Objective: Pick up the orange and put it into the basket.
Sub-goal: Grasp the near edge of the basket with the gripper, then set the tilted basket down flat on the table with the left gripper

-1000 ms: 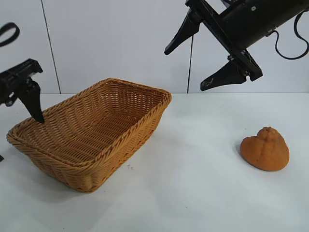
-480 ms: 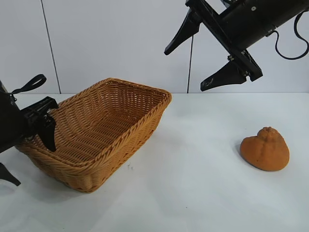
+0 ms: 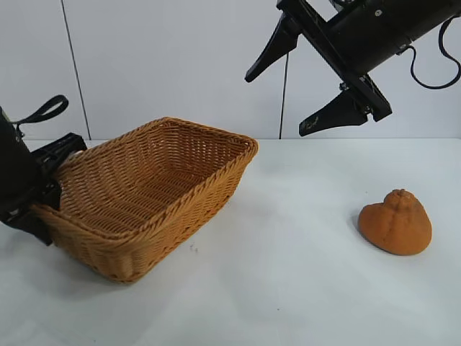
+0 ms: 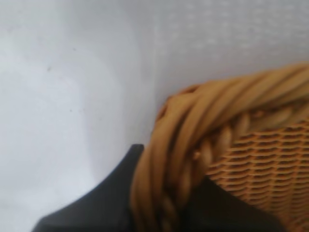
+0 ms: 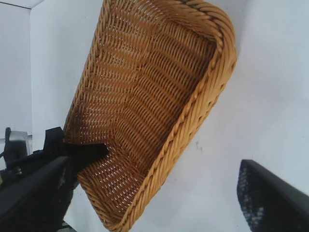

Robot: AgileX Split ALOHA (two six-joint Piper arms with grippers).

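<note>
Left tool (image 3: 45, 194) on diagonal basket (image 3: 180, 184) rim

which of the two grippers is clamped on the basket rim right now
The left gripper: its fingers straddle the braided rim of the basket at the corner farthest from the orange. The right gripper hangs open in the air above the table, touching nothing.

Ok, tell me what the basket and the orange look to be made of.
Basket: woven wicker or rattan-like strands, tan-orange with a slight sheen; the weave and braided rim show clearly. Orange: matte, rough, dull-orange skin with a ridged knob on top; real fruit or a replica, cannot tell.
</note>
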